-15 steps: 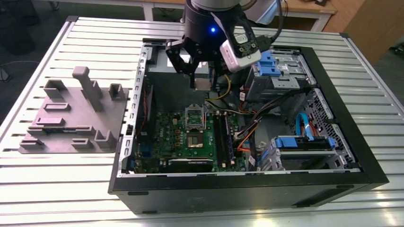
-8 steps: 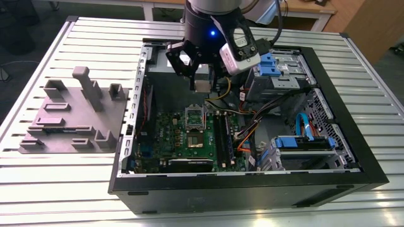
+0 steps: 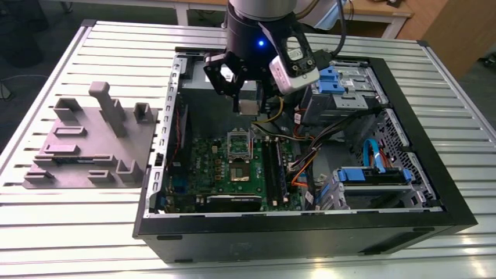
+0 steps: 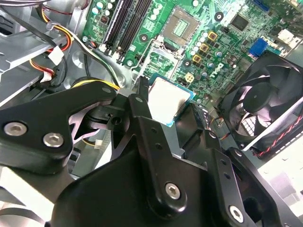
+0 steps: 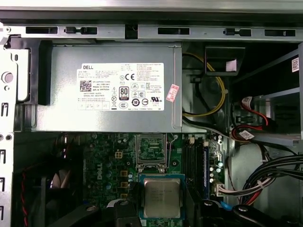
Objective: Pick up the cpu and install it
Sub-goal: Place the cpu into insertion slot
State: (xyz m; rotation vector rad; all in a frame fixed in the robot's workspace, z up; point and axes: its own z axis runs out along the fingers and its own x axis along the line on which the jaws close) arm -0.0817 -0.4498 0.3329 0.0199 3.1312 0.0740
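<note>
My tool (image 5: 162,211) is clamped on the cpu (image 5: 162,197) by two opposite edges, holding it clear above the motherboard (image 4: 227,40) inside the open case (image 3: 294,238). I judge the grip thin: any tilt or slip could drop the chip onto the board. Farther off, the open socket (image 4: 182,26) looks delicate, and a skewed or misrotated seating could bend its contacts.

Ribbed aluminium table (image 3: 69,238) of long parallel slats, pale, with a soft sheen under even light. Past its far edge, dark grey floor (image 3: 116,9) at the exterior view's left. Behind, a white-framed desk (image 3: 396,23), one leg down towards the floor. Light brown wooden panel (image 3: 453,32) at the exterior view's far right corner. Dark shape (image 3: 23,40) near the left edge, too shadowed to name.
</note>
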